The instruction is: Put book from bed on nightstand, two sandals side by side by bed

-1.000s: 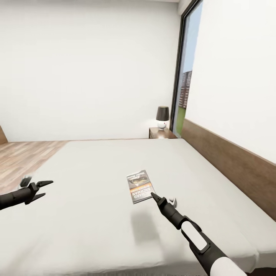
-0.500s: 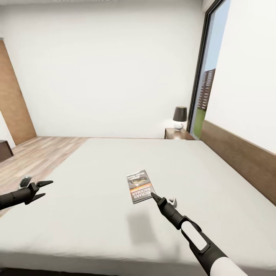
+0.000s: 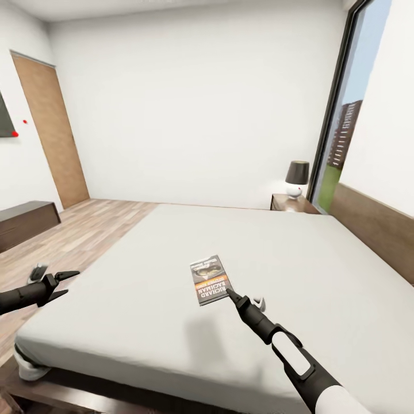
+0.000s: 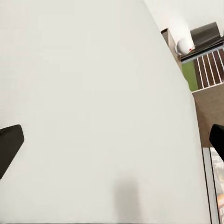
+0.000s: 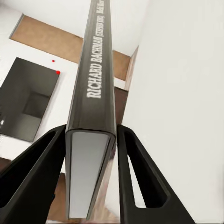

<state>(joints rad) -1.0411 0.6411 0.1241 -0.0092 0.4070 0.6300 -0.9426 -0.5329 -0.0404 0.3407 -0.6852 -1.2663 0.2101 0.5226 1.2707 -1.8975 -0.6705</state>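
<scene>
White walls (image 3: pixel 190 109) enclose the room. Plank floor (image 3: pixel 86 230) lies beyond the left claw (image 3: pixel 60 283). A wooden door (image 3: pixel 52 132) and a low dark cabinet (image 3: pixel 26 221) stand farther left. A tall black-framed window (image 3: pixel 345 126) rises well beyond the right claw (image 3: pixel 229 293), admitting daylight.

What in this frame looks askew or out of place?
Nothing is spilled or damaged. The book is gripped between the right gripper's fingers, raised above the bed; the left gripper hangs open.
</scene>
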